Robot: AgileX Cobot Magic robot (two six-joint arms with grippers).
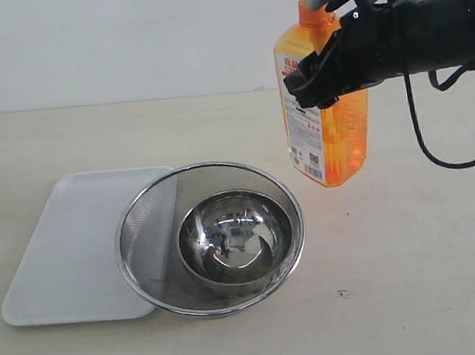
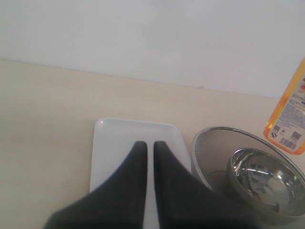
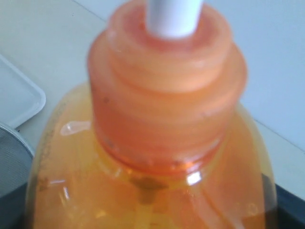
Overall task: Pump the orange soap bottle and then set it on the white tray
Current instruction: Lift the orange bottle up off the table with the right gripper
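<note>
The orange soap bottle (image 1: 338,145) hangs tilted to the right of the bowls, its lower end just above the table. My right gripper (image 1: 322,76) is shut on its upper body, black fingers wrapped over the white label. The top of the pump head is cut off by the exterior view's upper edge. In the right wrist view the bottle's neck (image 3: 162,119) and white stem (image 3: 171,16) fill the picture. The white tray (image 1: 70,240) lies flat at the left. My left gripper (image 2: 148,148) points towards the tray (image 2: 119,143), shut and holding nothing. The bottle's lower corner (image 2: 289,126) shows there too.
A round steel mesh strainer (image 1: 142,218) overlaps the tray's right edge, with a shiny steel bowl (image 1: 234,235) inside it. Both show in the left wrist view, strainer (image 2: 214,152) and bowl (image 2: 267,181). A black cable (image 1: 432,146) loops down from the right arm. A white wall stands behind the table.
</note>
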